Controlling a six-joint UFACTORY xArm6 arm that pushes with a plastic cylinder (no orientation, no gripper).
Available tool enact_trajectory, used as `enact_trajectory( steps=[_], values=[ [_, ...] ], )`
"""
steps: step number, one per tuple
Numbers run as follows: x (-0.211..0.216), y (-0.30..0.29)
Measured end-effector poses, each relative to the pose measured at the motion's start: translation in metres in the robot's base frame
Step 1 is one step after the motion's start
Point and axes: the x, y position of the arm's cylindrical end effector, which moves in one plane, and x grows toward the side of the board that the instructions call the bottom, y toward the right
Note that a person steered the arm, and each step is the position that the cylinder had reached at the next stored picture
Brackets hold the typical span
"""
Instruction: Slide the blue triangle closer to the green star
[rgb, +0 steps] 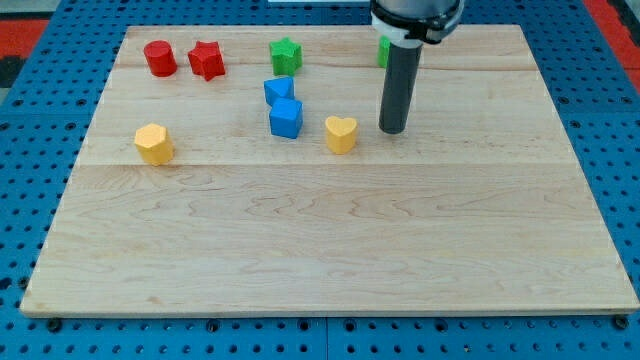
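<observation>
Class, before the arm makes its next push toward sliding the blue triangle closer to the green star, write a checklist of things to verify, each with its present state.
1. My tip visible on the board: ok.
2. Green star in clear view near the view's top: ok.
3. Which of the two touching blue blocks, upper or lower, is the triangle: the upper.
4. Tip placed against a blue block: not ok; it stands to the view's right, beyond the yellow heart.
5. Straight path from tip to the blue blocks free: not ok; the yellow heart lies between.

Blue triangle (278, 90) flat on board, touching blue cube below, green star (285, 55) just above, apart.
</observation>
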Motion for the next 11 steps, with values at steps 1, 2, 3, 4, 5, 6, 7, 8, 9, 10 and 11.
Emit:
enact_trajectory(
  steps=[1,2,3,4,5,6,7,8,9,10,11],
  values=[
    [0.018,-0.041],
    [0.03,-0.088],
    [0.031,-0.104],
    [0.031,-0.104],
    [0.005,-0.074],
    [-0.041,-0.065],
    [-0.043,-0.093],
    [-0.046,-0.121],
    [-0.044,-0.139],
    [-0.032,-0.139],
    [-0.028,-0.139]
  ],
)
